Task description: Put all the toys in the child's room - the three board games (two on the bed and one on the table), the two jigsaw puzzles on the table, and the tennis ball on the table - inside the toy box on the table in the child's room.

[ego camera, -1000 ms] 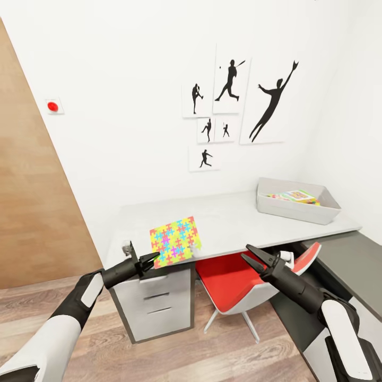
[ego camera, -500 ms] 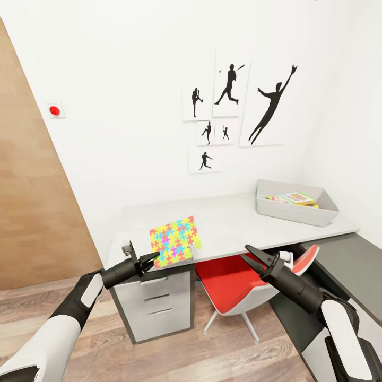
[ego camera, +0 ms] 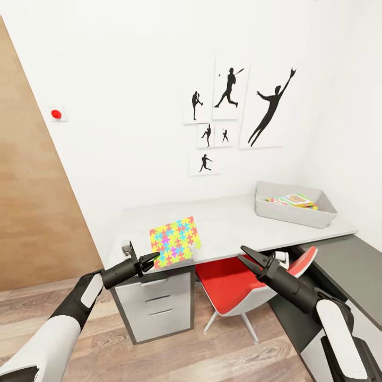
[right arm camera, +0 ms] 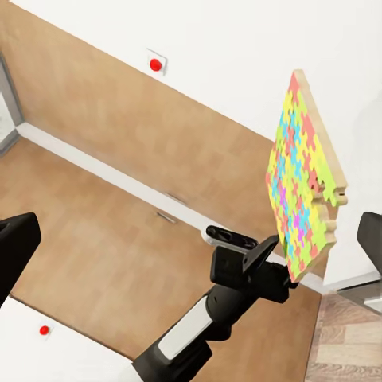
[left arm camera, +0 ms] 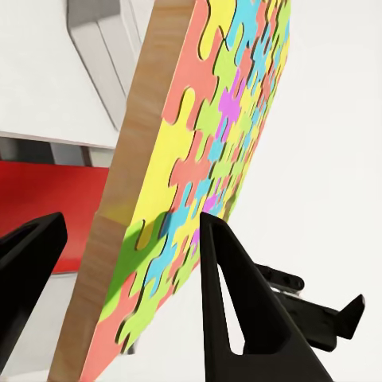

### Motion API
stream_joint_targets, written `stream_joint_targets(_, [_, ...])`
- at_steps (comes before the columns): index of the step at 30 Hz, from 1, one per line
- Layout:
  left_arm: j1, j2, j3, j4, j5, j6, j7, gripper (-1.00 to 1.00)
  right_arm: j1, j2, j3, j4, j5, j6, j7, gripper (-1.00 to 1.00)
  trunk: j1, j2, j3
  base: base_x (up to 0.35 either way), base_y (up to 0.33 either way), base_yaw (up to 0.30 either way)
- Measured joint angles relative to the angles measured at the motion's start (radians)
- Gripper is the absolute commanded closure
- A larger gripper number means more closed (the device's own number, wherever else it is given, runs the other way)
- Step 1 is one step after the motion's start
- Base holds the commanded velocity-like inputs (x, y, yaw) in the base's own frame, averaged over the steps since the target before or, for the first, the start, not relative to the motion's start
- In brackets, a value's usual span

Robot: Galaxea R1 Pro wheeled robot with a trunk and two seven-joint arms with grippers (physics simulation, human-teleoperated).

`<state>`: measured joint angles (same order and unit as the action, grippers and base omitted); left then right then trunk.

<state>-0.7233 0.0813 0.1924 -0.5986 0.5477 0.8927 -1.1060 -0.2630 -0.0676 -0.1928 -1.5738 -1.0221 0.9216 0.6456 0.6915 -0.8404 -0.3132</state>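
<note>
Where gray, toy box [ego camera: 295, 212] with board games [ego camera: 293, 200]

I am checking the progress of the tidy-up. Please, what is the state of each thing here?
jigsaw puzzle: held upright in the air, clamped by one edge.
left gripper: shut on the jigsaw puzzle.
right gripper: open, holding nothing.
toy box: on the table, colourful toys inside.
red chair: tucked under the table.

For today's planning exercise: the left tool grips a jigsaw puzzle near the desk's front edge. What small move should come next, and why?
Probably carry the jigsaw puzzle rightward over the desk toward the toy box. The left tool is shut on its corner, held tilted up, and the box at the far right end lies open.
</note>
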Motion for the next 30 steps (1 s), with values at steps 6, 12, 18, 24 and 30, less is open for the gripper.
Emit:
stream_joint_targets(6, [0.0,0.0,0.0,0.0,-0.001,-0.001,0.0,1.0,0.0,0.0,0.001,0.0,-0.001,-0.006,-0.001,-1.0,-0.023,0.042,0.019,0.0,0.0,0.0])
stream_joint_targets(12, [0.0,0.0,0.0,0.0,-0.001,-0.002,0.0,1.0,0.0,-0.001,0.001,0.0,-0.001,-0.007,0.0,-1.0,-0.046,0.084,0.038,0.0,0.0,0.0])
stream_joint_targets(18, [0.0,0.0,0.0,0.0,-0.001,-0.002,0.0,1.0,0.0,-0.001,0.002,0.0,-0.002,-0.007,0.001,-1.0,-0.069,0.126,0.057,0.0,0.0,0.0])
stream_joint_targets(24, [0.0,0.0,0.0,0.0,-0.001,-0.002,0.0,1.0,0.0,0.0,0.001,0.0,-0.002,-0.007,0.001,-1.0,-0.092,0.168,0.075,0.0,0.0,0.0])
stream_joint_targets(30, [0.0,0.0,0.0,0.0,-0.001,-0.002,0.0,1.0,0.0,-0.001,0.001,0.0,-0.001,-0.007,0.004,-1.0,-0.115,0.21,0.094,0.0,0.0,0.0])
